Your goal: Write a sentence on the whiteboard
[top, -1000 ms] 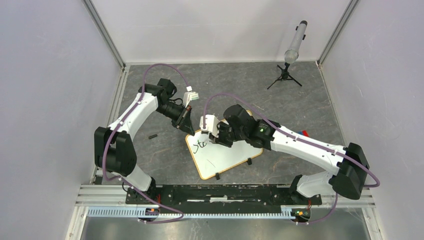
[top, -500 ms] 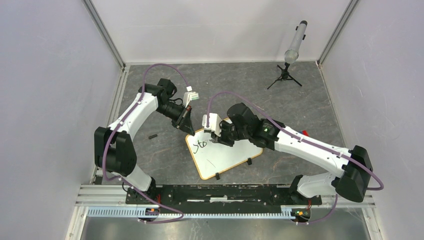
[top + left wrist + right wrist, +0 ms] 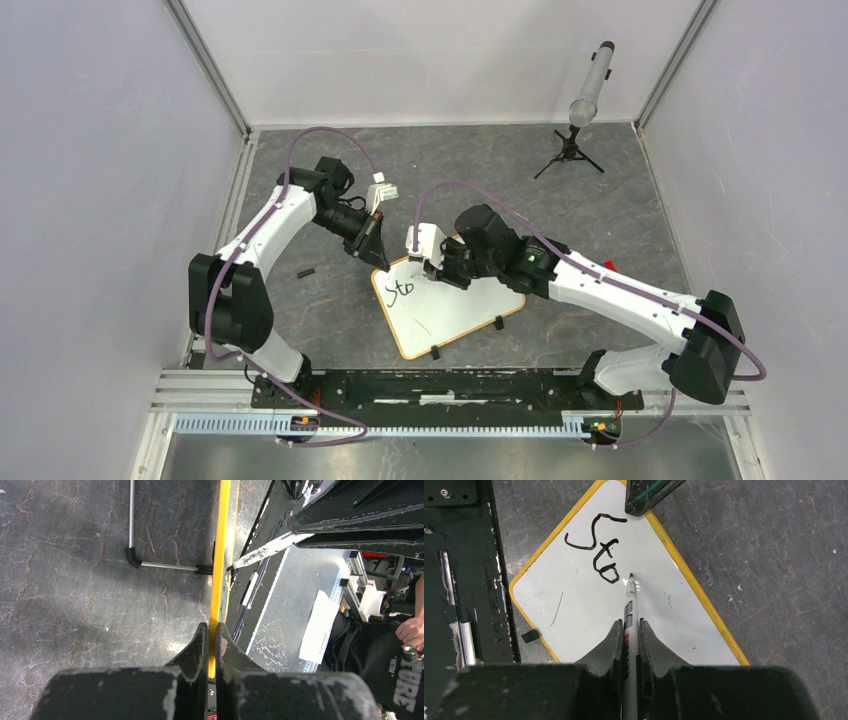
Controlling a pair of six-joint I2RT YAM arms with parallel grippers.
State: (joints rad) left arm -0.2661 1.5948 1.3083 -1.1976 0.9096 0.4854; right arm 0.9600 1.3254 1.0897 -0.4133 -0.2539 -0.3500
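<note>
dark grey cracked-stone tabletop [image 3: 620, 200], walled in on three sides. the whiteboard [image 3: 455, 315] is laid on it near the middle, turned diagonally, with two black feet [image 3: 436, 351] on its near long edge. a small black piece [image 3: 305, 271] is seen left of the board, apart from it. a black tripod [image 3: 569, 155] carrying a grey cylinder [image 3: 591, 85] is stood at the far right corner. something red and blue [image 3: 607, 266] is half hidden at the right

Pale grey-lilac walls [image 3: 90, 200] enclose a dark grey, stone-patterned table [image 3: 620, 210]. A small black tripod [image 3: 569, 155] stands in the far right corner.
</note>
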